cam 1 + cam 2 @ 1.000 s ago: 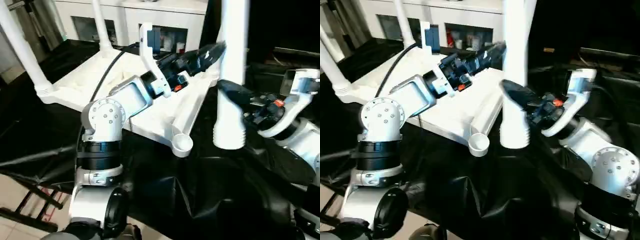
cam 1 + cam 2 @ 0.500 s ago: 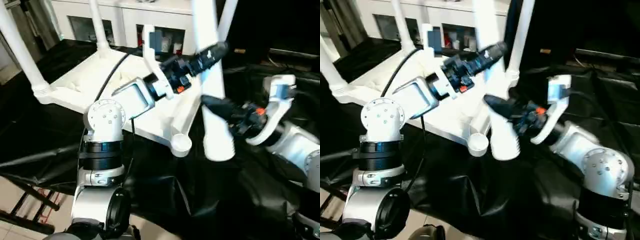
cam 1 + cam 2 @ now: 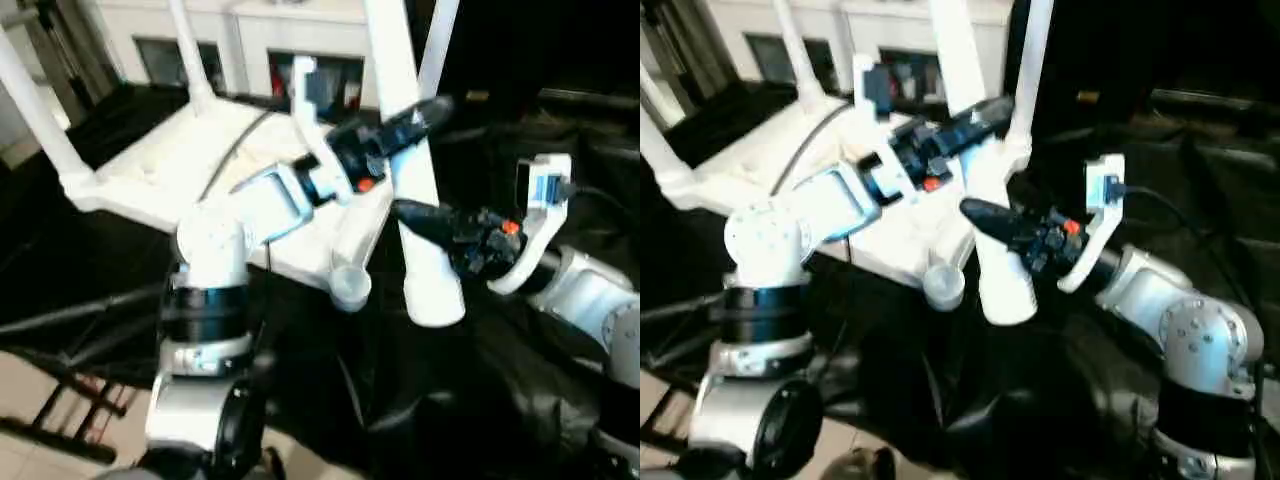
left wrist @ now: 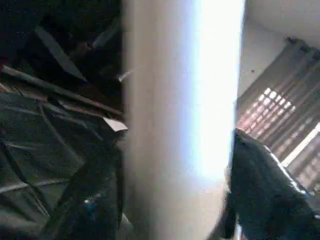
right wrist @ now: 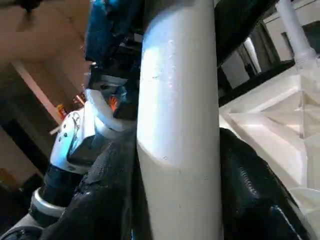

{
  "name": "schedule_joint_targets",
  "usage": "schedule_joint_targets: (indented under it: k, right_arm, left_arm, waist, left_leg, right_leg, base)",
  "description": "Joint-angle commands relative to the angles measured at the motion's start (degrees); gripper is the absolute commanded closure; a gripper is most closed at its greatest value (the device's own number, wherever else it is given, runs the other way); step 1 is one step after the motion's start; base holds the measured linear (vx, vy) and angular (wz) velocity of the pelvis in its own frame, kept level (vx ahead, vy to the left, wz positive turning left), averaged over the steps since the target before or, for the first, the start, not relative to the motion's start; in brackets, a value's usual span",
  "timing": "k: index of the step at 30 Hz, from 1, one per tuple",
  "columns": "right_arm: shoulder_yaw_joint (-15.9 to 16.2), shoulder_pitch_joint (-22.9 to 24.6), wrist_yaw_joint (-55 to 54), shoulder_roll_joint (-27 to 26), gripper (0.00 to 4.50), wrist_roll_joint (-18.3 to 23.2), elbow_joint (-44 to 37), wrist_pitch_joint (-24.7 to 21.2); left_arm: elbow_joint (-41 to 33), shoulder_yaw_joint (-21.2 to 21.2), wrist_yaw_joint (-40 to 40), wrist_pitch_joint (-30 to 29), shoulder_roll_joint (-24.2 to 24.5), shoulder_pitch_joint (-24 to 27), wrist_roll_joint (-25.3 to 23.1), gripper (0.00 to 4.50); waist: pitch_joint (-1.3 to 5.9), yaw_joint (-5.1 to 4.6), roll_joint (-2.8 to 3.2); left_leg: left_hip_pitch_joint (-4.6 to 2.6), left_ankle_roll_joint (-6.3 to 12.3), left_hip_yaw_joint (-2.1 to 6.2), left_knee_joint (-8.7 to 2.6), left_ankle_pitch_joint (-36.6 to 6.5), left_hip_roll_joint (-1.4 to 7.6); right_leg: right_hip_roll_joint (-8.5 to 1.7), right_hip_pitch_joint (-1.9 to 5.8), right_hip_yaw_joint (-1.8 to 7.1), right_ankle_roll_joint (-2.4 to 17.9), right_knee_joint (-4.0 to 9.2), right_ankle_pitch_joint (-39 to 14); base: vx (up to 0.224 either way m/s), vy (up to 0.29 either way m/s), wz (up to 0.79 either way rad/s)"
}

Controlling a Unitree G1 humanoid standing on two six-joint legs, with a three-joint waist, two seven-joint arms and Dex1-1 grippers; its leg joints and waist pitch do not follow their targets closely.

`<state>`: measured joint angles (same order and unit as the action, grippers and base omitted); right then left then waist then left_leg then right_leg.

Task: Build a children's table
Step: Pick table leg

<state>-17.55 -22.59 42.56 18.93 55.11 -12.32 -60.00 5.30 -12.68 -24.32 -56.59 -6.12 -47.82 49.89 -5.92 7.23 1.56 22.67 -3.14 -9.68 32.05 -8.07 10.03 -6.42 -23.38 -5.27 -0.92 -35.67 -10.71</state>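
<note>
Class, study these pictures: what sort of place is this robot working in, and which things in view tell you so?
Probably an indoor workshop or lab: a black-draped work table holds the upturned white plastic tabletop, white glass-fronted cabinets line the back wall, and a slatted window blind hangs nearby.

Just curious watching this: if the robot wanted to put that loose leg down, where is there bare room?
Bare black cloth lies in front of the tabletop, below the held leg. It is crowded at the empty corner socket, where the left claw and right claw meet around the leg.
</note>
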Motion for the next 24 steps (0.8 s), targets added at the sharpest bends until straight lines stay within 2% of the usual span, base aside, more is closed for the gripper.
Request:
schedule_joint_targets:
  k: [1,2,3,4,5,7,9,10,11,14,19,21,22,24]
  right_arm:
    - [0.37,-0.49,-0.28,0.53,2.68,0.08,-0.61,0.93]
    - [0.47,-0.48,-0.32,0.61,2.68,0.1,-0.57,1.03]
    - [0.51,-0.48,-0.35,0.64,2.68,0.12,-0.55,1.08]
    - [0.63,-0.48,-0.46,0.73,2.68,0.17,-0.52,1.23]
    - [0.7,-0.47,-0.49,0.8,2.68,0.23,-0.49,1.32]
    - [0.89,-0.47,-0.64,0.79,2.68,0.25,-0.62,1.41]
    - [0.96,-0.51,-0.68,0.8,2.68,0.25,-0.59,1.45]
    - [1.06,-0.53,-0.67,0.87,2.68,0.39,-0.49,1.58]
    - [1.27,-0.61,-0.66,0.87,2.68,0.31,-0.3,1.78]
    - [1.47,-0.64,-0.58,0.91,2.68,0.22,-0.21,1.87]
    - [1.96,-0.57,-0.85,1.06,2.68,0.39,-0.41,2.2]
    - [2.16,-0.7,-1.01,1.06,2.68,0.44,-0.11,1.97]
    - [2.07,-0.96,-1.61,0.87,2.12,1.02,0.5,1.14]
    - [2.28,-1.26,-2.58,0.94,1.98,0.36,1.08,0.95]
  left_arm:
    - [-1.02,0.25,0.55,-0.78,0.06,0.27,1.01,1.71]
    - [-1.11,0.33,0.52,-0.89,-0.02,0.35,1.16,1.91]
    - [-1.14,0.39,0.52,-0.9,0.0,0.38,1.18,1.91]
    - [-1.16,0.47,0.58,-0.92,0.01,0.42,1.37,1.97]
    - [-1.12,0.45,0.66,-0.93,0.01,0.41,1.57,2.04]
    - [-1.08,0.18,0.85,-0.82,0.09,0.36,1.75,2.27]
    - [-0.99,0.02,1.05,-0.64,0.15,0.29,1.63,2.43]
    - [-0.78,-0.16,1.28,-0.39,0.22,0.2,1.54,2.5]
    - [-0.64,-0.21,1.35,-0.13,0.33,0.17,1.34,2.58]
    - [-0.54,-0.32,1.4,-0.1,0.35,0.16,1.32,2.63]
    - [-0.67,-0.31,1.86,0.07,0.4,0.27,1.44,2.65]
    - [-0.7,-0.26,1.96,0.17,0.48,0.28,1.37,2.66]
    - [-0.68,-0.28,2.11,0.27,0.57,0.27,1.26,2.66]
    - [-0.63,-0.31,2.18,0.38,0.69,0.25,1.15,2.66]
  waist:
    - [4.89,0.42,-1.18]
    - [5.02,0.17,-1.16]
    - [5.02,0.17,-1.16]
    - [5.39,0.06,-1.22]
    - [5.44,0.07,-1.14]
    - [5.67,0.08,-1.01]
    - [5.9,0.14,-1.05]
    - [5.93,0.28,-1.06]
    - [5.83,0.42,-1.15]
    - [5.66,0.79,-1.11]
    - [5.09,0.76,-1.14]
    - [4.98,0.71,-1.11]
    - [4.97,0.67,-1.15]
    - [4.95,0.62,-1.14]
  left_leg:
    - [-0.07,-0.43,0.87,-2.86,-9.51,2.17]
    - [-0.1,-0.71,0.86,-2.83,-11.42,2.27]
    - [-0.1,-0.71,0.86,-2.83,-11.42,2.27]
    - [-0.22,0.14,0.72,-2.68,-10.38,2.32]
    - [-0.25,0.59,0.65,-2.58,-9.62,2.36]
    - [-0.25,2.4,0.49,-2.06,-6.23,2.4]
    - [-0.15,3.74,0.4,-1.71,-3.59,2.3]
    - [-0.07,5.61,0.26,-1.38,-1.12,2.26]
    - [-0.03,6.21,0.16,-1.3,-1.3,2.23]
    - [-0.25,6.01,0.05,-1.38,-3.35,2.39]
    - [-0.48,2.52,0.14,-1.97,-9.69,2.62]
    - [-0.49,1.43,0.25,-2.18,-11.32,2.67]
    - [-0.53,0.94,0.32,-2.26,-12.18,2.69]
    - [-0.54,0.33,0.39,-2.35,-13.06,2.68]
  right_leg:
    - [-2.38,2.63,2.43,3.73,6.58,-23.82]
    - [-2.0,2.65,2.39,5.26,6.15,-19.85]
    - [-2.0,2.65,2.39,5.26,6.15,-19.85]
    - [-1.87,2.99,2.31,7.64,5.62,-13.62]
    - [-1.84,2.94,2.35,8.49,5.45,-11.59]
    - [-1.86,3.09,2.36,11.6,4.69,-4.67]
    - [-1.84,3.27,2.31,12.9,4.24,-0.68]
    - [-1.86,3.32,2.31,14.51,3.86,2.74]
    - [-1.94,3.37,2.33,14.96,3.89,2.51]
    - [-2.21,3.39,2.36,14.69,4.22,-0.9]
    - [-2.45,3.17,2.38,11.29,5.39,-11.63]
    - [-2.48,3.06,2.37,9.93,5.67,-14.09]
    - [-2.51,3.01,2.36,9.23,5.79,-15.28]
    - [-2.5,2.87,2.37,8.47,5.94,-16.35]
  base:
    - [0.0,0.0,0.0]
    - [0.0,0.0,0.0]
    - [0.0,0.0,0.0]
    - [0.0,0.0,0.0]
    - [0.0,0.0,0.0]
    - [0.0,0.0,0.0]
    - [0.025,0.011,0.01]
    - [0.0,0.0,0.0]
    - [0.0,0.0,0.0]
    - [0.0,0.0,0.0]
    - [0.0,0.0,0.0]
    - [0.0,0.0,0.0]
    - [0.0,0.0,0.0]
    - [0.0,0.0,0.0]
